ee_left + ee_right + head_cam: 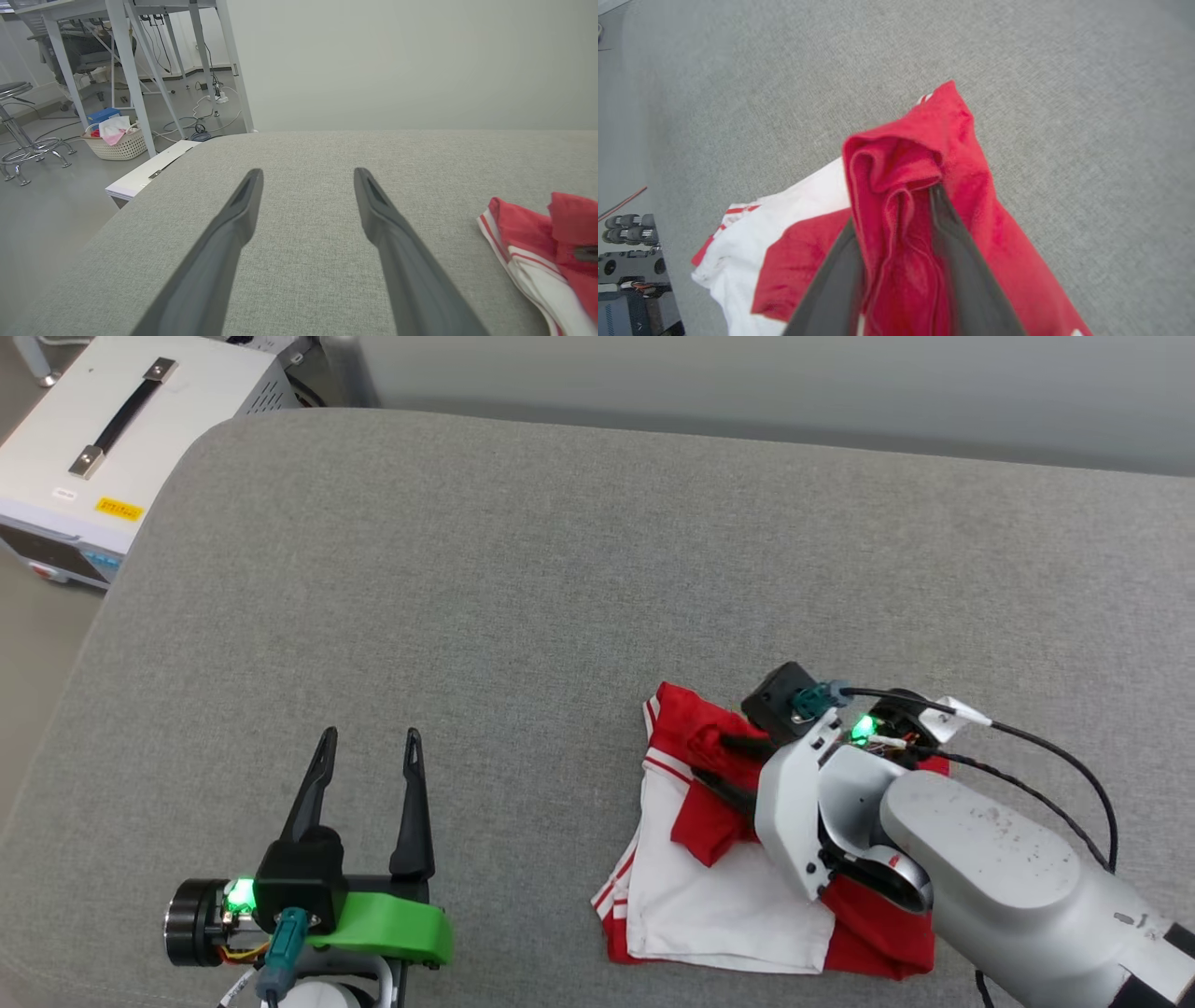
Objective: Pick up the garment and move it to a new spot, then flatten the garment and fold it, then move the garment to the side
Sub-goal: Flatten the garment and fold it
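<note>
Grey padding (560, 569) all round — a fold of the garment (709, 896) sits between the half-spread jaws of my right gripper (896, 205), hold unclear, so I'd back out gently; my left gripper (369, 737) gapes wide.

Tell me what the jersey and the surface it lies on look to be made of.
Red-and-white jersey: soft knit cloth, probably cotton or polyester, matte; it bunches in limp folds with a faintly fuzzy face.
Grey surface: woven upholstery fabric, likely over padding, matte; a fine crosshatch weave shows and its edge is rounded.
</note>
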